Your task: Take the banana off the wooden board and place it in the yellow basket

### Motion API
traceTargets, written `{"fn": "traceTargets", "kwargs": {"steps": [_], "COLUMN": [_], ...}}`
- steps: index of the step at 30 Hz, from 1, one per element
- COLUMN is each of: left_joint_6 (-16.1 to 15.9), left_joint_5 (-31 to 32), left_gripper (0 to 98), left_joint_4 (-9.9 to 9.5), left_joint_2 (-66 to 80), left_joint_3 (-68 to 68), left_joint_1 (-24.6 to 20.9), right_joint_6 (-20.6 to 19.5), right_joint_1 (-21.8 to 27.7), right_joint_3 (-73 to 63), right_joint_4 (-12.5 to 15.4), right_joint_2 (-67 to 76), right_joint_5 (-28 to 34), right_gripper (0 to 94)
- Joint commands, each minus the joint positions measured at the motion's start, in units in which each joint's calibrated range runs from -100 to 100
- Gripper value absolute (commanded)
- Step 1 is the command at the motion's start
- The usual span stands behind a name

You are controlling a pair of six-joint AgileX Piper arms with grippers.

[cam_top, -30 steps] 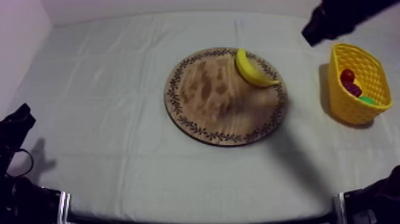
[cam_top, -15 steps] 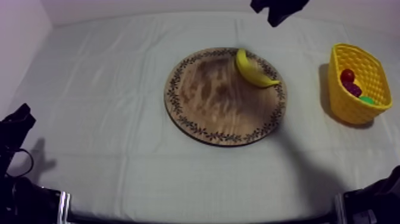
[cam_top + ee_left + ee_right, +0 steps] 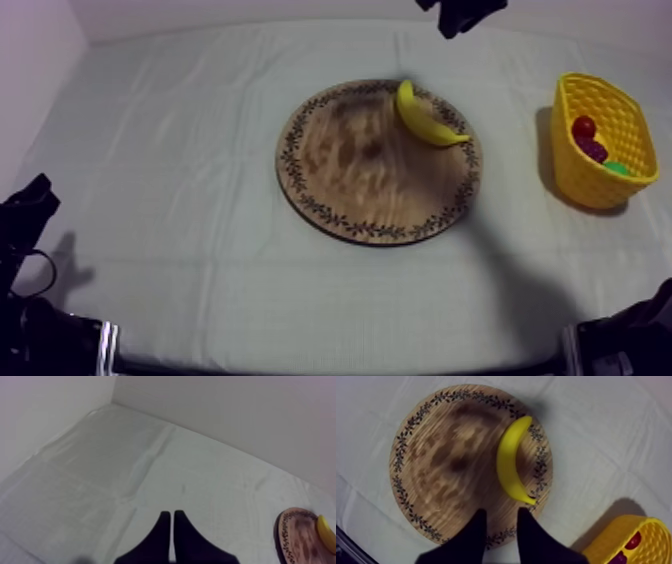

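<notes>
A curved yellow toy banana (image 3: 425,117) lies on the far right part of the round wooden board with a patterned rim (image 3: 360,170), its thin tip pointing right towards the board's edge. The board sits near the middle of the table's grey-white cloth (image 3: 180,150). The yellow woven plastic basket (image 3: 590,185) stands well apart from it at the right side of the table, holding a small red fruit (image 3: 583,126), a dark purple piece (image 3: 595,150) and a bit of green (image 3: 617,168). The right arm (image 3: 460,12) comes in at the far edge, beyond the board. In its wrist view the right gripper (image 3: 502,513) hangs above the board (image 3: 446,461) with its black fingers released and apart, nothing between them, the banana (image 3: 510,461) just beyond them and the basket (image 3: 616,536) off to one side. The left gripper (image 3: 171,531) is clenched on nothing, its fingers pressed together into a narrow wedge over bare cloth at the near left of the table, with the board's rim (image 3: 295,536) and the banana's end (image 3: 327,533) off to its right.
</notes>
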State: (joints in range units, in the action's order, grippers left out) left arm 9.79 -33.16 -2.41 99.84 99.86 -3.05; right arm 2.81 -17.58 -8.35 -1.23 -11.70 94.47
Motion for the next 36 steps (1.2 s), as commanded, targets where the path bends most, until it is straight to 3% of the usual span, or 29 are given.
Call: {"fn": "traceTargets", "kwargs": {"steps": [1, 9, 15, 25, 36], "left_joint_6": [0.0, 0.0, 0.0, 0.0, 0.0], "left_joint_5": [0.0, 0.0, 0.0, 0.0, 0.0], "left_gripper": [0.1, 0.1, 0.1, 0.1, 0.1], "left_joint_4": [-0.01, -0.01, -0.01, -0.01, -0.01], "left_joint_2": [0.0, 0.0, 0.0, 0.0, 0.0], "left_joint_3": [0.0, 0.0, 0.0, 0.0, 0.0], "left_joint_1": [0.0, 0.0, 0.0, 0.0, 0.0], "right_joint_6": [-2.4, -6.8, -6.4, -5.1, -3.0], "right_joint_1": [0.1, -0.3, -0.9, -1.1, -1.7], "right_joint_3": [-0.1, 0.7, 1.5, 0.2, 5.8], "right_joint_4": [-0.5, -2.7, -2.9, -2.6, -4.0], "right_joint_2": [0.0, 0.0, -0.3, -2.8, -11.0], "right_joint_5": [0.2, 2.1, 2.6, 1.6, -7.3], "right_gripper": [32.8, 66.4, 81.7, 81.7, 74.6]}}
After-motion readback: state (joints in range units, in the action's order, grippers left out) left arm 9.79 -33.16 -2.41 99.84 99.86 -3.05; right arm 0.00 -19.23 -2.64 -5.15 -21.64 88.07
